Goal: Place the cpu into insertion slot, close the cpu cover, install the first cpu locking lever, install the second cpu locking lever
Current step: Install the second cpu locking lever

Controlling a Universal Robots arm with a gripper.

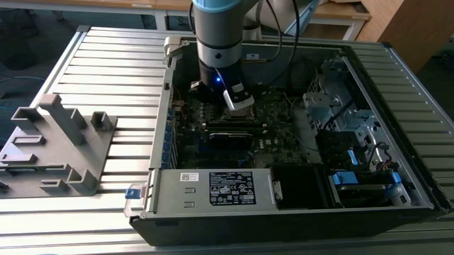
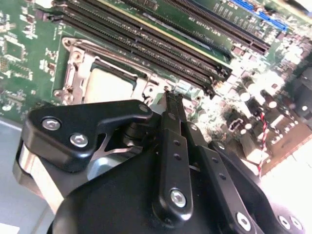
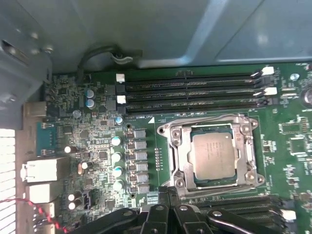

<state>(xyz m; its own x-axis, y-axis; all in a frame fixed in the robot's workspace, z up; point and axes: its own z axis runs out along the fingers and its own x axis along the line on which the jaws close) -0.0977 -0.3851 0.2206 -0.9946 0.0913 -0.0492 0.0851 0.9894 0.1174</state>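
The cpu point(image 3: 214, 156), a square chip with a silver-grey top, sits in the insertion slot point(image 3: 171, 132) on the green motherboard. The cpu cover point(image 3: 179, 158), a silvery frame, lies flat around the chip. In the second wrist view the cpu point(image 2: 105, 85) shows just beyond the black fingers. My gripper point(image 3: 168, 193) hovers at the socket's edge, on the side with the long memory slots. Its fingertips point(image 2: 170, 97) are pressed together, and I see nothing between them. In the exterior view the gripper point(image 1: 240, 106) is down inside the open computer case point(image 1: 159, 175), over the socket.
Long black memory slots point(image 3: 190, 90) run along both sides of the socket. Capacitors and coils point(image 3: 139, 156) crowd the board beside it. A grey fixture block point(image 1: 57, 143) stands on the slatted table at the exterior view's left. Drive cages and cables point(image 1: 341, 122) fill the case's right.
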